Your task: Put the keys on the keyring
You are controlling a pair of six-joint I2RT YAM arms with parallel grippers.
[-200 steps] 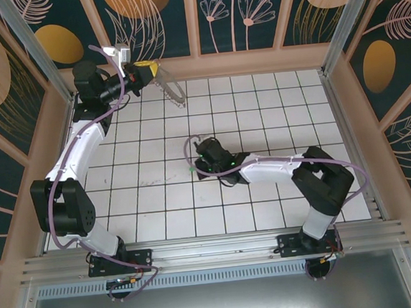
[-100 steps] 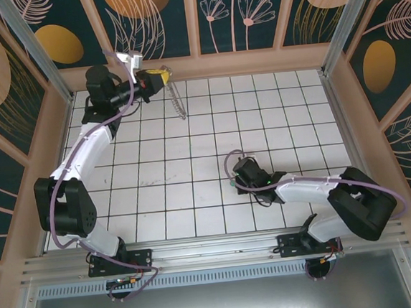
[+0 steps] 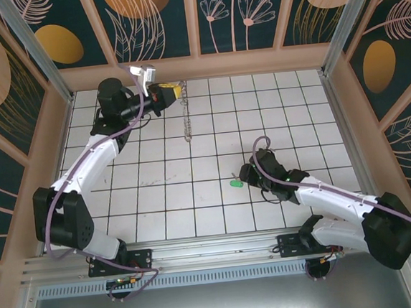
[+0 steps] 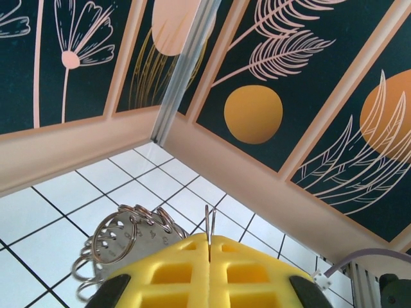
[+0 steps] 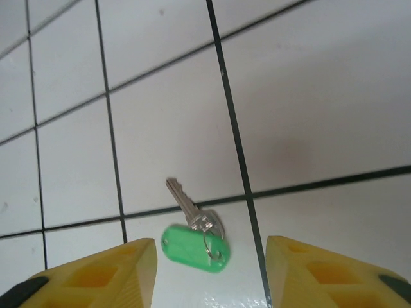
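The keys, one small key with a green tag (image 5: pixel 194 248) and a silvery blade, lie flat on the white tile floor (image 5: pixel 308 96). My right gripper (image 5: pixel 210 247) is open, its yellow fingers (image 5: pixel 103 276) either side of the key without touching it. From above, the key (image 3: pixel 235 184) lies just left of the right gripper (image 3: pixel 247 173). At the back, my left gripper (image 3: pixel 174 91) is shut on the keyring (image 3: pixel 186 121), which hangs edge-on below it. In the left wrist view the hoop's thin wire (image 4: pixel 207 226) is pinched between the yellow pads (image 4: pixel 173 273), with small silvery rings (image 4: pixel 122 239) bunched at the left.
Patterned walls enclose the tiled floor (image 3: pixel 159 201) on three sides, and the back wall (image 3: pixel 255 59) is close behind the left gripper. An aluminium rail (image 3: pixel 214 248) runs along the near edge. The right arm (image 3: pixel 332 197) stretches over the front right tiles.
My right gripper carried the key rightward and nearer, then opened, leaving the key on the floor. My left gripper swung right along the back wall with the keyring.
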